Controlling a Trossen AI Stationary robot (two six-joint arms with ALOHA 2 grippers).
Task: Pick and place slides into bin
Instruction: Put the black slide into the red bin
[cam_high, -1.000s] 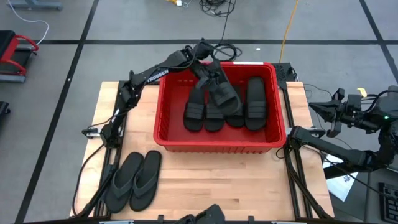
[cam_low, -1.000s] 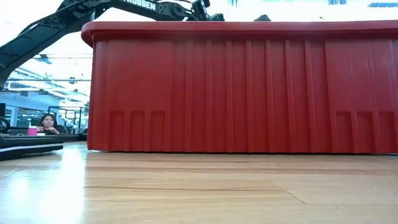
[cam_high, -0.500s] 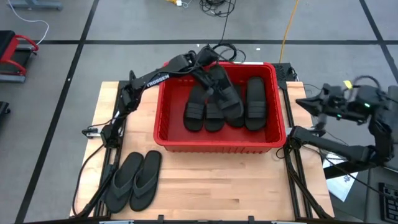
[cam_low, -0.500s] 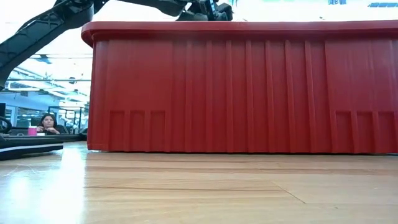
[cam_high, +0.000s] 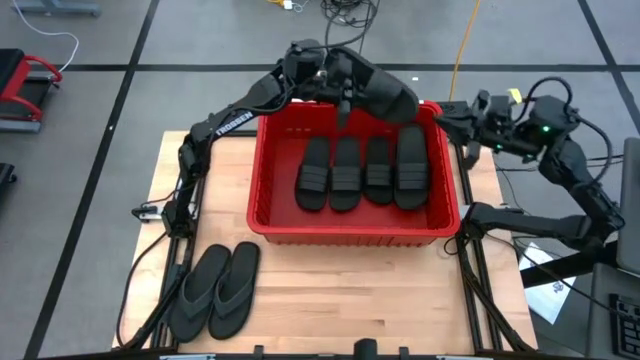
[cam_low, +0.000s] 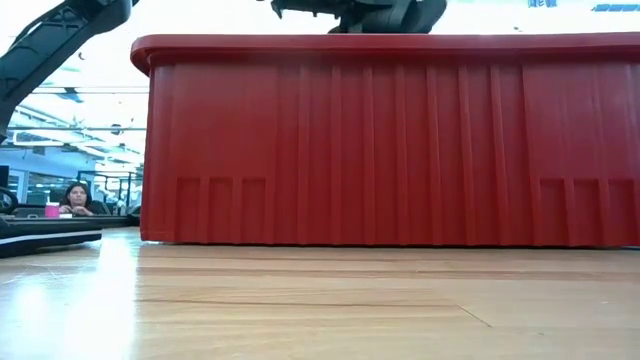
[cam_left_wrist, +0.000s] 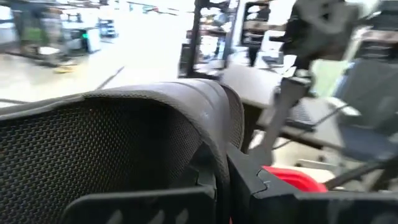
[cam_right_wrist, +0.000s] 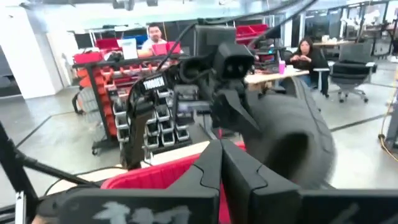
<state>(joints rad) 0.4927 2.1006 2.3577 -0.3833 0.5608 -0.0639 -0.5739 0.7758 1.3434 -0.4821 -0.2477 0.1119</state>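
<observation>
My left gripper (cam_high: 343, 84) reaches over the far rim of the red bin (cam_high: 258, 190) and is shut on a black ribbed-strap slide (cam_high: 386, 92), which also shows above the rim in the low view (cam_low: 372, 10). Several more strap slides (cam_high: 345, 172) lie side by side, soles down, on the bin's floor. Two thong slides (cam_high: 215, 290) lie flat on the table's near left. My right gripper (cam_high: 455, 112) is shut and empty just outside the bin's far right corner, pointing at the held slide (cam_right_wrist: 292, 140). My left gripper holds the slide by the edge of its wide strap band (cam_left_wrist: 208, 115). One finger (cam_left_wrist: 249, 180) shows inside the band, and the other outside it. The slide is lifted clear above the bin's far rim, lying roughly level and reaching toward the table's right.
The bin (cam_low: 400, 140) fills the table's middle and far part and blocks the low view. Bare wood shows at the table's near right (cam_high: 400, 310). Cables run along both table sides. People sit in the room beyond the table (cam_right_wrist: 305, 53).
My left gripper has risen and gone toward the far edge and the right with the slide. The slide lay tilted on those in the bin and now hangs clear above the far rim. My right gripper has swung from beyond the table's right edge toward the bin's far right corner.
</observation>
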